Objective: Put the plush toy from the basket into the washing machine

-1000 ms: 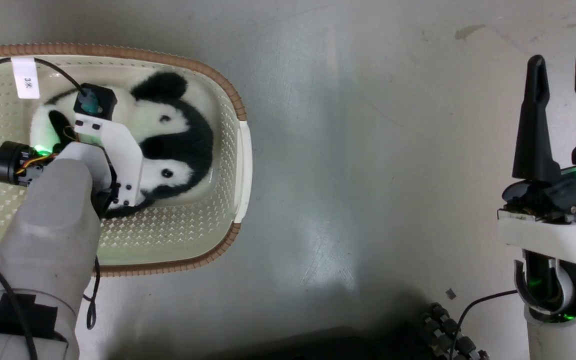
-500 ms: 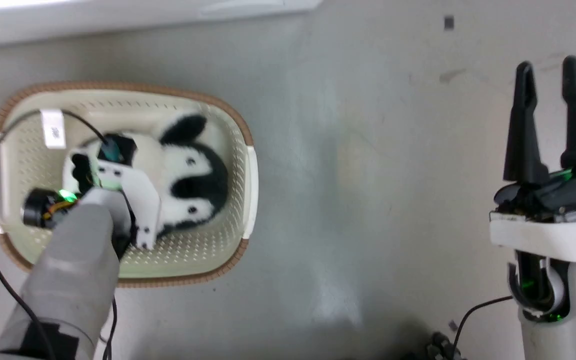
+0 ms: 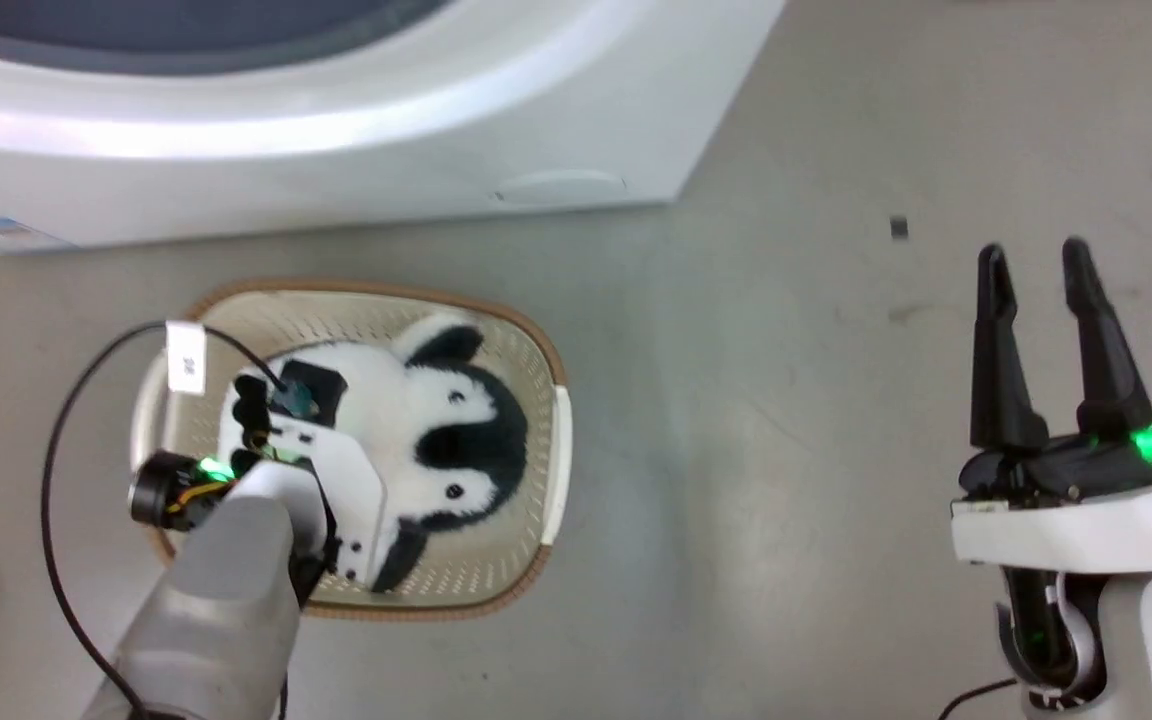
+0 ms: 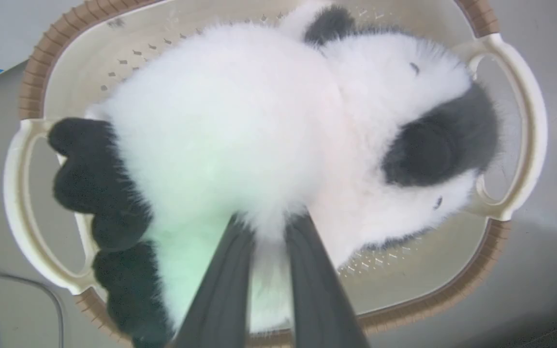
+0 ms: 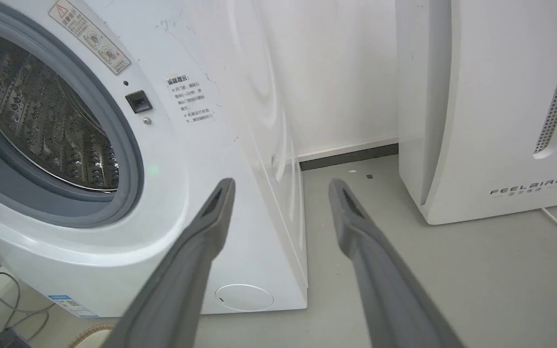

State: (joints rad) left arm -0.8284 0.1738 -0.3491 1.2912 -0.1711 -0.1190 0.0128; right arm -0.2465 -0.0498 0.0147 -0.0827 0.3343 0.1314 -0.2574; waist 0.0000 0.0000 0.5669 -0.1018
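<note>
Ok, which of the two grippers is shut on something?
The left gripper: its fingers pinch the plush toy's white fur, while the right gripper stands open and empty.

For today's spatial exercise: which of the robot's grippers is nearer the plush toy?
Left. The left gripper is shut on the plush toy; the right gripper hangs open over the floor, far aside.

head looks down; left wrist nearer, sharing basket (image 3: 366, 289).

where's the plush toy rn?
Head view, lower left: the plush toy is in or just over the basket, right in front of the washing machine, with the left tool pinched into its white fur. Lifted or resting, can't tell.
</note>
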